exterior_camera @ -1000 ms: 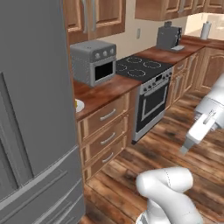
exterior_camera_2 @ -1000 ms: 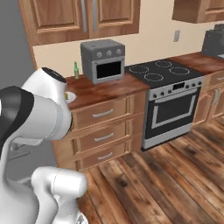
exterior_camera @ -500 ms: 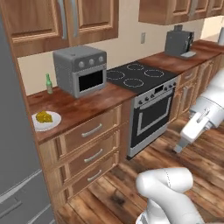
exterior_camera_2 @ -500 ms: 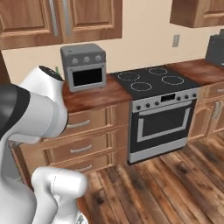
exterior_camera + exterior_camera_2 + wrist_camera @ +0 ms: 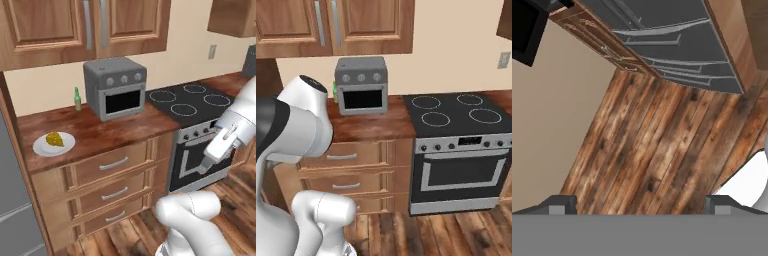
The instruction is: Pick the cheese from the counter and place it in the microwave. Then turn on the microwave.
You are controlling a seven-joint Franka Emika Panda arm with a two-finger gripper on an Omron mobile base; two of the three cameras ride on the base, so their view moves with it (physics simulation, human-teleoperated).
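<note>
Home kitchen, wooden cabinets (image 5: 125, 25), drawers (image 5: 112, 165), black stove (image 5: 458, 112), toaster oven (image 5: 116, 87), plank floor (image 5: 657, 145)

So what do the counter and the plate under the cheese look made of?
The counter looks like reddish-brown wood with a mottled grain and a faint sheen. The plate under the cheese looks like smooth white ceramic, though plain rendering leaves that open.

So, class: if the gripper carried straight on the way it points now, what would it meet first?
Most likely the wooden floor. The hand view looks between the spread fingertips at bare planks, though depth is hard to judge.
</note>
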